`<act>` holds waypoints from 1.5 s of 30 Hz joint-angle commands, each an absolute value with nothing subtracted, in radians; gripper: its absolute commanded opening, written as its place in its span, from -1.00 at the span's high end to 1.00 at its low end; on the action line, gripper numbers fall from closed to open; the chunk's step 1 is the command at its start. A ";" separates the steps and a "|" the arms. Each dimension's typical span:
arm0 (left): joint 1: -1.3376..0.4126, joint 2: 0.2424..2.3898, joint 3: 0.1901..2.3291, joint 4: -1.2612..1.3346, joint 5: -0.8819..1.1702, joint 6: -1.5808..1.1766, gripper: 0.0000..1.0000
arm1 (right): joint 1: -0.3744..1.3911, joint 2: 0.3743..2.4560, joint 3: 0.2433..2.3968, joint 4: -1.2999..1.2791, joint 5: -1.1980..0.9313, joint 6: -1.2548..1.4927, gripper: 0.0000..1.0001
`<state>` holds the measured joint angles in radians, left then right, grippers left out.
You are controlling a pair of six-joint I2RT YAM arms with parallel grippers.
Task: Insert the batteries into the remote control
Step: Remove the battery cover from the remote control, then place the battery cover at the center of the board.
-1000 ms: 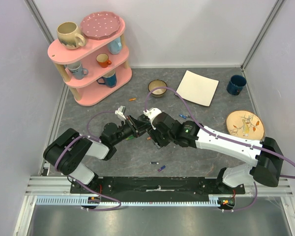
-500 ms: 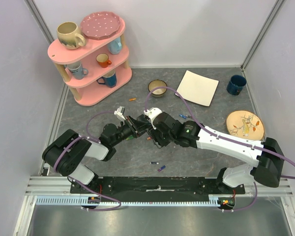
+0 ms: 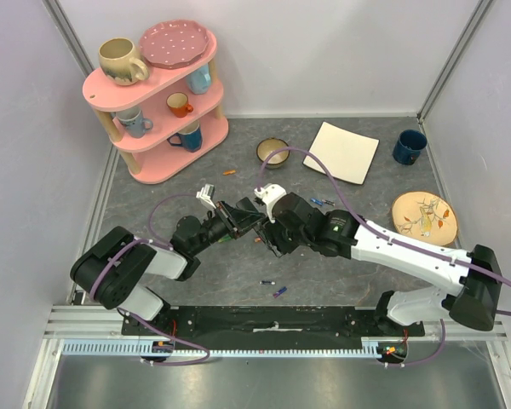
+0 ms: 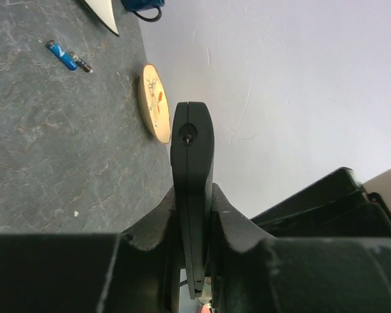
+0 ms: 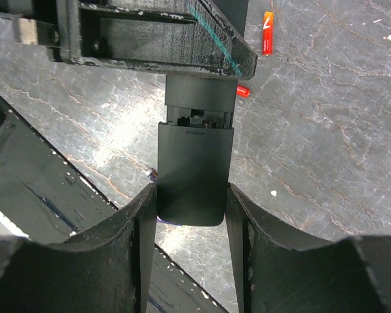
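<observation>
The black remote control stands edge-on between my left gripper's fingers, which are shut on it above the table's middle. In the right wrist view its body sticks out of the left gripper, and its back cover is slid partly down, showing a strip of the compartment. My right gripper is shut on the sides of that cover. Batteries lie loose on the table: orange, red, blue, a dark one and purple.
A pink shelf with mugs stands at the back left. A small bowl, a white square plate, a blue mug and a wooden plate stand along the back and right. Another orange battery lies near the shelf.
The right arm's elbow and shoulder have swung to the right, and its gripper has shifted slightly up and right at the remote. The left gripper keeps its hold and barely moves.
</observation>
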<state>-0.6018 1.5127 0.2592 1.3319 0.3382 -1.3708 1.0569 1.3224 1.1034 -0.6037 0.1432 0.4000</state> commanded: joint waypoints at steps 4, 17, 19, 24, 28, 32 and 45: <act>-0.598 1.499 0.250 1.540 0.302 -1.319 0.96 | 1.060 1.261 1.109 -0.607 0.121 0.406 -0.01; -0.597 1.360 0.172 1.493 0.304 -1.316 0.96 | 0.850 1.098 0.967 -0.597 0.241 0.428 -0.04; -0.595 1.309 0.166 1.404 0.316 -1.298 0.96 | 0.781 1.088 0.919 -0.574 0.212 0.425 -0.04; -0.591 1.075 0.170 1.165 0.373 -1.230 0.96 | 0.695 1.150 0.830 -0.499 0.241 0.436 -0.05; -0.588 0.908 0.167 0.950 0.356 -1.169 0.96 | 0.568 1.222 0.747 -0.408 0.164 0.449 -0.04; -0.584 0.795 0.149 0.867 0.334 -1.149 0.96 | 0.519 1.287 0.715 -0.344 0.140 0.454 -0.05; -0.574 0.733 0.130 0.816 0.405 -1.147 0.96 | 0.440 1.446 0.739 -0.331 0.109 0.413 -0.05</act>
